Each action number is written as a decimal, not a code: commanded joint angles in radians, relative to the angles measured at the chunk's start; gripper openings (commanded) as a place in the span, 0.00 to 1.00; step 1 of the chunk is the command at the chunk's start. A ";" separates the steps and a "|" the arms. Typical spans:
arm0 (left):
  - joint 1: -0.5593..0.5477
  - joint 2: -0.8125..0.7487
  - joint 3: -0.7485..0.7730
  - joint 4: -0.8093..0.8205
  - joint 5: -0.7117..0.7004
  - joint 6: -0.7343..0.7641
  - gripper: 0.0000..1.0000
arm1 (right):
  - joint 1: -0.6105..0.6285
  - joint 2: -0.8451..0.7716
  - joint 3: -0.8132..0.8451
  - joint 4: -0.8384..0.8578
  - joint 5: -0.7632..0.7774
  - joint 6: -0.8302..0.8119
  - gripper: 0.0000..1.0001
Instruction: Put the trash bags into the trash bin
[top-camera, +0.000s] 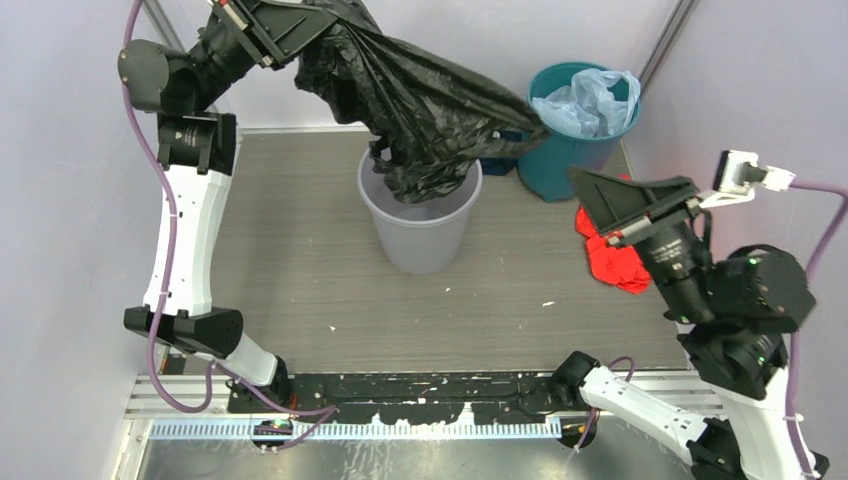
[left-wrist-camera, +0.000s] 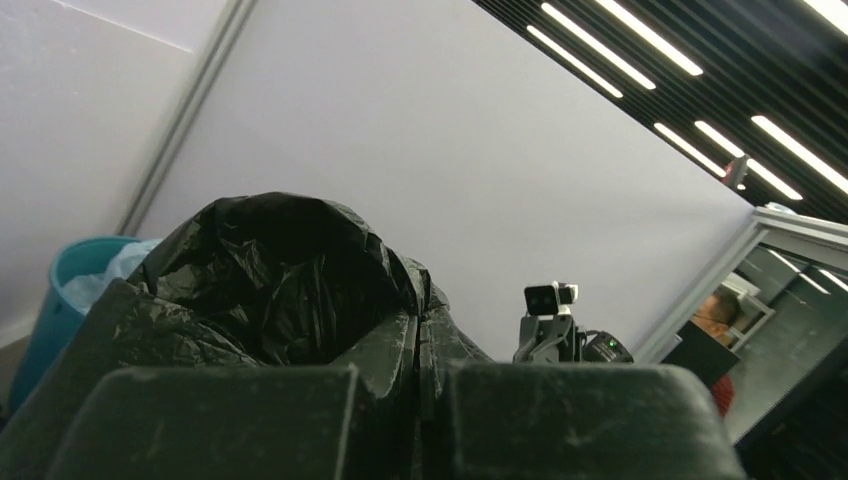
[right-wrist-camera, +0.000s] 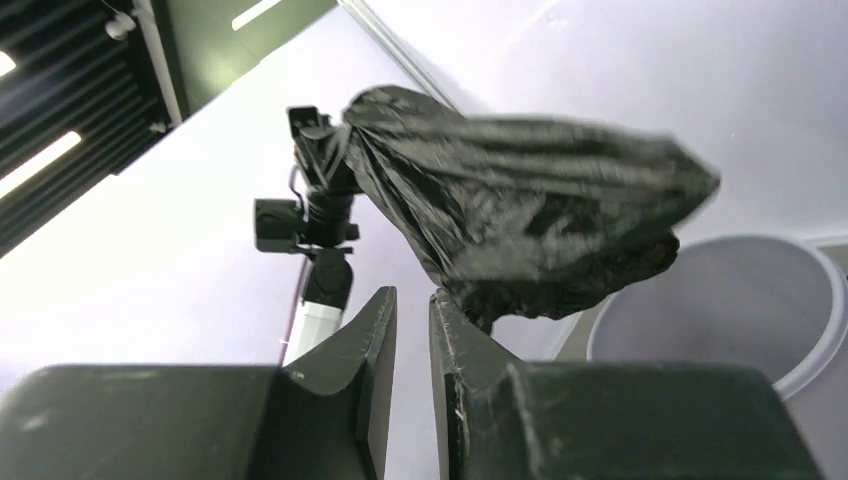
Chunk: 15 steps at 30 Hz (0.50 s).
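The black trash bag (top-camera: 420, 110) hangs high in the air from my left gripper (top-camera: 305, 28), which is shut on its upper end at the back left. The bag's lower end hangs above the mouth of the light grey trash bin (top-camera: 420, 235) on the table's middle. In the left wrist view the bag (left-wrist-camera: 270, 270) is pinched between the jaws of the left gripper (left-wrist-camera: 420, 335). My right gripper (top-camera: 578, 176) is empty, its jaws nearly together, to the right of the bin. The right wrist view shows this gripper (right-wrist-camera: 412, 300), the bag (right-wrist-camera: 530, 220) and the bin (right-wrist-camera: 740, 290).
A teal bin (top-camera: 560, 160) holding a pale blue plastic bag (top-camera: 590, 100) stands at the back right, close to the grey bin. A red cloth bundle (top-camera: 612, 258) lies on the table under my right arm. Walls close in left, back and right.
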 joint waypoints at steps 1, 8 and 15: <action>0.002 -0.027 -0.070 0.173 0.051 -0.103 0.00 | -0.004 -0.001 0.046 -0.054 0.028 -0.057 0.25; 0.000 0.032 0.034 0.165 0.047 -0.128 0.00 | -0.004 0.110 0.073 -0.131 -0.197 0.067 0.49; 0.000 0.071 0.075 0.146 -0.015 -0.100 0.00 | -0.004 0.220 -0.013 0.126 -0.457 0.344 0.66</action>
